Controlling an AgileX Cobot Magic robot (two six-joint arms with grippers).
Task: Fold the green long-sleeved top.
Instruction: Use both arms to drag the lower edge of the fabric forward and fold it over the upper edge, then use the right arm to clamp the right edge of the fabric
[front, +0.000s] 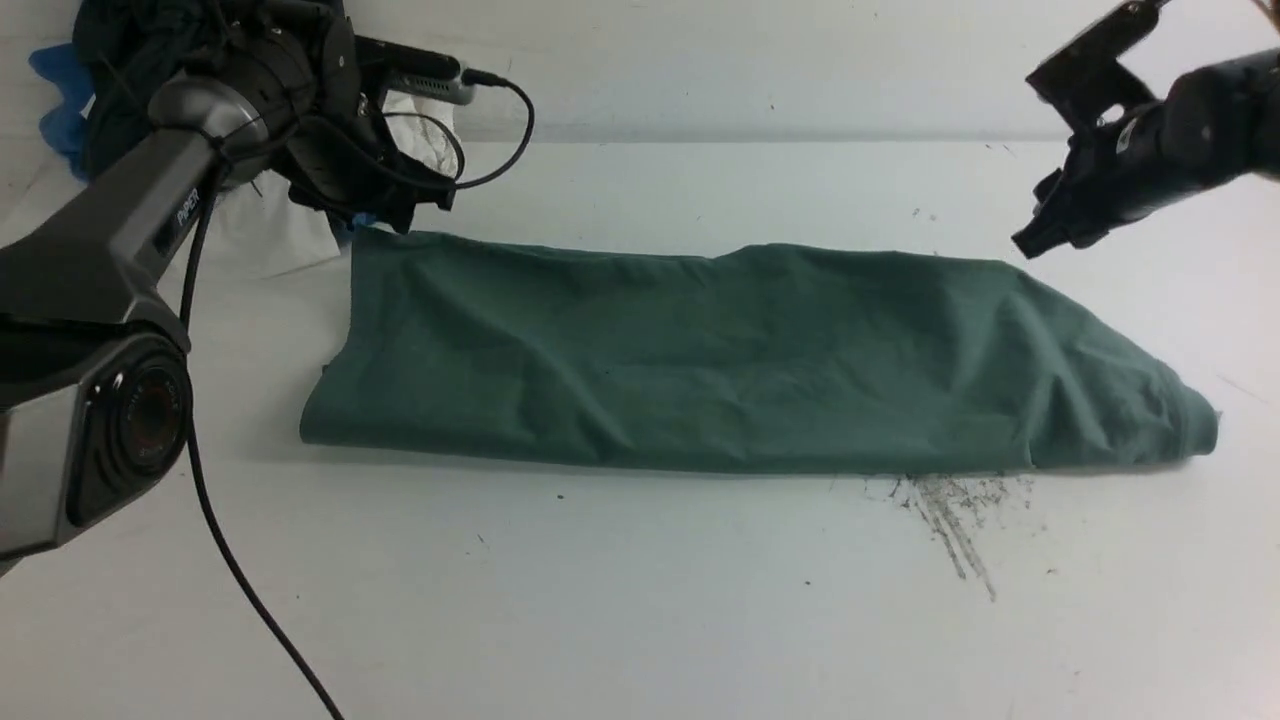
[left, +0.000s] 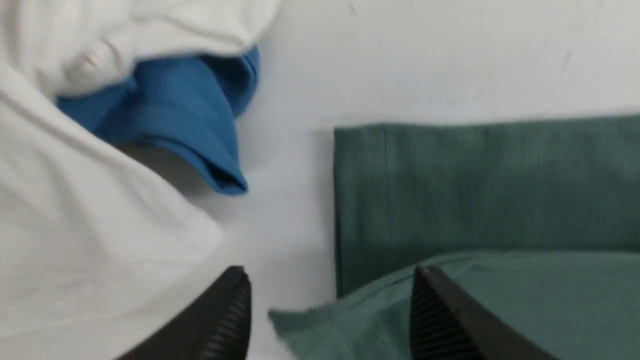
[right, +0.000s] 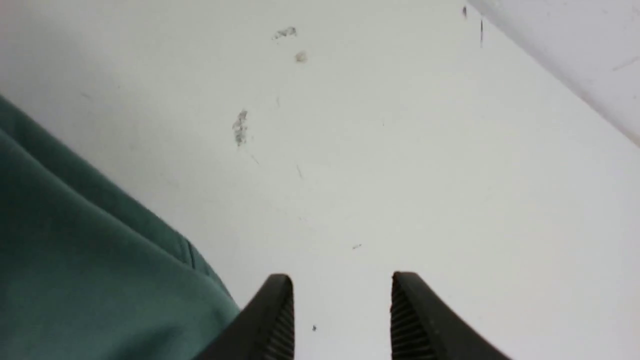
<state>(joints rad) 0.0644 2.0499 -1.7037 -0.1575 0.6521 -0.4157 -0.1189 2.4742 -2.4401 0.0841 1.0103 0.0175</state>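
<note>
Lying across the middle of the white table (front: 640, 620), the green long-sleeved top (front: 740, 360) is folded into a long, creased sage band, its long axis running left to right, the right end tapering. At its far left corner the left gripper (left: 330, 285) hangs, jaws apart; the right gripper (right: 342, 290), also parted, hangs beyond the far right end.

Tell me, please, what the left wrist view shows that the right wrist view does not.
Only the left wrist view: a white garment, a blue garment and the open left gripper. Only the right wrist view: the open right gripper and dark smudges. Both: the green long-sleeved top on the white table.
</note>
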